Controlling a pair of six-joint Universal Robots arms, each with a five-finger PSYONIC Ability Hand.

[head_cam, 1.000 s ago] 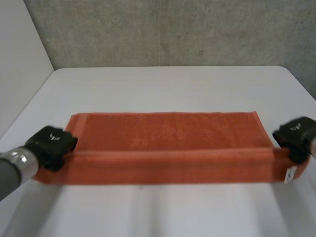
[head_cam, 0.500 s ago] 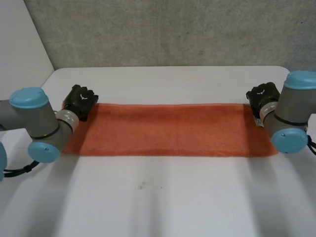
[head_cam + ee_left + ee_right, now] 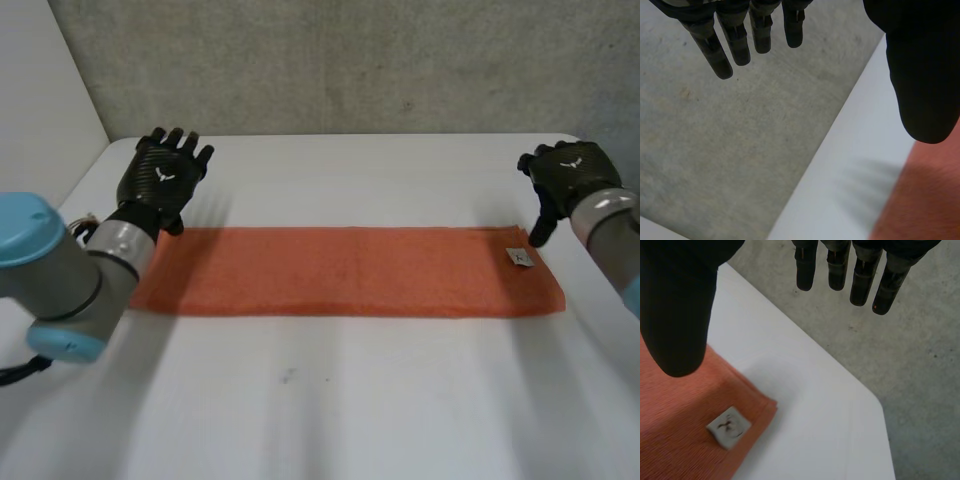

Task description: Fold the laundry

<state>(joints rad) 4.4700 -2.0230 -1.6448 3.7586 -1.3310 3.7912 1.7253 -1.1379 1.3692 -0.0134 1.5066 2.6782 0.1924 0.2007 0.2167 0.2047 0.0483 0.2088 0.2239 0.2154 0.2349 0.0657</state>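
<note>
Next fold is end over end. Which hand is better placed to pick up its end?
Right, marginally. The right hand hangs open beside the tagged corner of the towel. The left hand is open too, but its arm covers that end.

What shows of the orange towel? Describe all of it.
The orange towel, terry-like cloth, lies flat as a long narrow strip across the white table. A small white tag sits on top at the corner nearest the right hand. Both that and the left hand hover open, holding nothing.
</note>
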